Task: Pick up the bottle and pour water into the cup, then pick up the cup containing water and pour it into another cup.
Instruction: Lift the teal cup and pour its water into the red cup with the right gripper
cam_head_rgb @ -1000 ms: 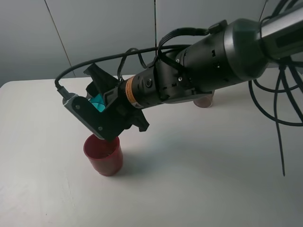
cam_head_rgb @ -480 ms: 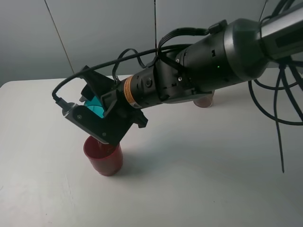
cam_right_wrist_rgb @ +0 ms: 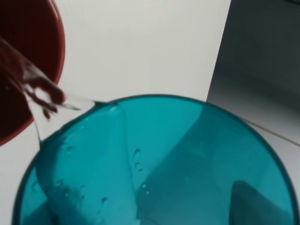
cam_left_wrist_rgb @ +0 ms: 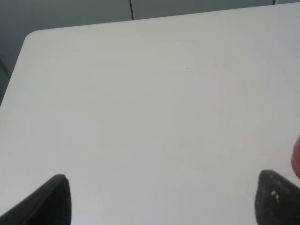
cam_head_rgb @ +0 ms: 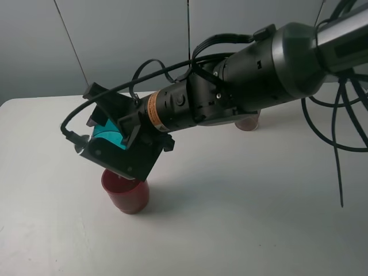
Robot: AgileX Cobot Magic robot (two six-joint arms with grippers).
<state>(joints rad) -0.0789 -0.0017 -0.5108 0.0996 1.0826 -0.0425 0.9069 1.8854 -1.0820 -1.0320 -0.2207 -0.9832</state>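
Teal cup [cam_right_wrist_rgb: 154, 164] tipped further than before

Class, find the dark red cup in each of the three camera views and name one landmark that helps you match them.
Exterior high: dark red cup stands lower left, under the right gripper.
Left wrist: only a red sliver at the right edge, probably this cup.
Right wrist: its rim fills the upper-left corner, beyond the teal cup.
Shared landmark: the white table.

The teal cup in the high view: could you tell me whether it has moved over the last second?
Yes. The teal cup has shifted left and tipped further over the red cup, which stayed put.
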